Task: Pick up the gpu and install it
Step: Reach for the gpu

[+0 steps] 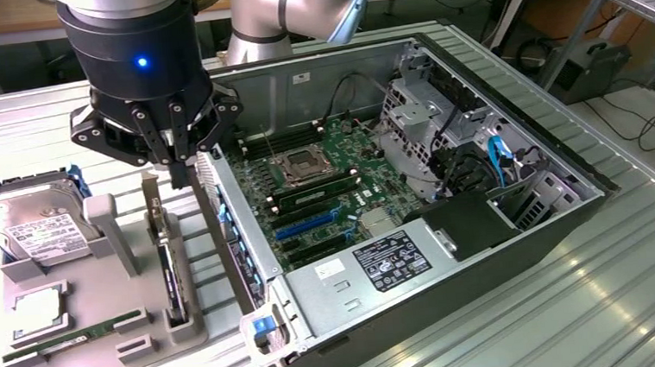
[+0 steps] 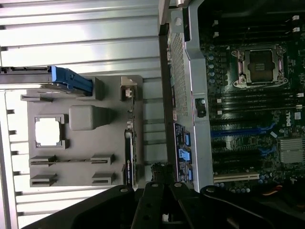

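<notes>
The gpu stands on edge in a slot of the grey holder tray, a thin dark card with its silver bracket end pointing up. My gripper hangs to the right of that upper end, fingers drawn together and shut on nothing. It sits between the tray and the open computer case. In the wrist view the gpu shows edge-on in the holder tray, with my gripper to the right of its near end. The motherboard lies bare inside the case, with blue and black expansion slots.
A silver hard drive with a white label, a processor chip and a green memory stick also rest in the tray. The case's side wall rises right beside the gpu. Everything stands on a ribbed metal table.
</notes>
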You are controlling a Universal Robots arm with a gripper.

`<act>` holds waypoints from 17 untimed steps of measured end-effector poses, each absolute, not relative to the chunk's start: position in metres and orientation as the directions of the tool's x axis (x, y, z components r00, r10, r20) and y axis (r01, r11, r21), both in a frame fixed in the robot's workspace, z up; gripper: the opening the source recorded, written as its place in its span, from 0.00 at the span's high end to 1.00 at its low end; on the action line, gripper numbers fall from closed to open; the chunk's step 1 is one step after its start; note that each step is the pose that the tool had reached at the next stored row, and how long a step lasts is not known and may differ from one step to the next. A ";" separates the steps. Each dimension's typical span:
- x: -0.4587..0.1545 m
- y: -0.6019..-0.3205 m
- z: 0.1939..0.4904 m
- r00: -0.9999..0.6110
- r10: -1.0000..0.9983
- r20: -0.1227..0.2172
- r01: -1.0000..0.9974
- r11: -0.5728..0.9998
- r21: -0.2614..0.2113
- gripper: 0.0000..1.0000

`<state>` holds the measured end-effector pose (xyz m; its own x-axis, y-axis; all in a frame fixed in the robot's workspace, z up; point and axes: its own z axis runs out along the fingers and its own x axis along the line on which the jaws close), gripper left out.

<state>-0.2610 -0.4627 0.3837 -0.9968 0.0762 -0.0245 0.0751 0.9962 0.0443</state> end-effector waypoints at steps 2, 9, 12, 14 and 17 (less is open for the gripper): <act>-0.261 -0.463 0.384 -0.997 0.076 -0.024 0.075 0.996 0.044 0.89; -0.261 -0.466 0.383 -0.997 0.076 -0.025 0.075 0.996 0.044 0.89; -0.261 -0.467 0.383 -0.997 0.076 -0.025 0.075 0.996 0.044 0.89; -0.261 -0.467 0.383 -0.997 0.076 -0.025 0.075 0.996 0.044 0.89; -0.261 -0.468 0.383 -0.997 0.076 -0.024 0.075 0.996 0.044 0.89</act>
<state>-0.2614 -0.4680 0.3828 -0.9968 0.0762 -0.0245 0.0751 0.9962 0.0443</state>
